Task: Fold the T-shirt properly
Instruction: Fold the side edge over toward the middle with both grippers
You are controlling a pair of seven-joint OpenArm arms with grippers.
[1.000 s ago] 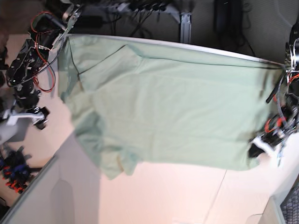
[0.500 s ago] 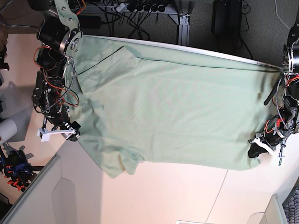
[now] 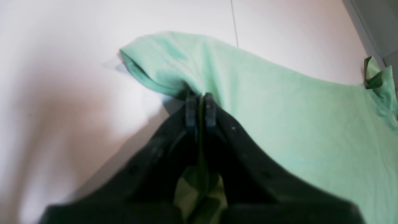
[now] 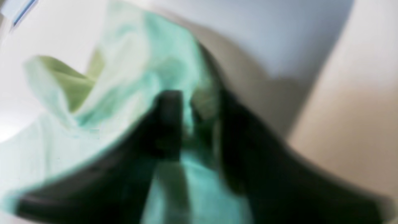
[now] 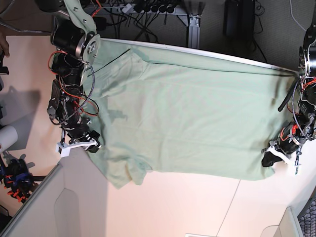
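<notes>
Pale mint T-shirt [image 5: 187,113] spread flat, left end effector [image 3: 201,107] pinching its corner, right end effector [image 4: 189,121] state unclear

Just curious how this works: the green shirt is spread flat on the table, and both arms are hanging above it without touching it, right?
Not quite. The shirt is spread on the table, but the left end effector is shut on its edge, as the left wrist view shows. The right end effector is at the opposite edge.
</notes>
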